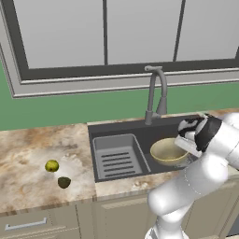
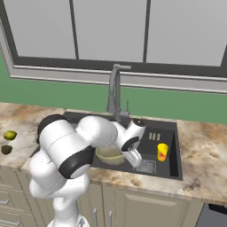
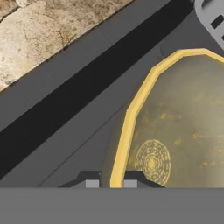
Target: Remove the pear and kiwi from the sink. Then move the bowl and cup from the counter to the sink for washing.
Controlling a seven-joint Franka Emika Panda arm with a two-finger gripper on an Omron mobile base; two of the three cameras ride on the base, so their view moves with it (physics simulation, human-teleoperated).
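Pear and kiwi lie on the desk; cup in sink. End effector clamps the bowl rim, lowering in.

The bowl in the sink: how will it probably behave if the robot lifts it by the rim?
The bowl looks rigid, so it should keep its shape. The jaws are shut on one thin edge of its rim, as the hand view shows, so it may tilt or swing. It is wide and shallow, so it will likely sit steady once set down in the sink.
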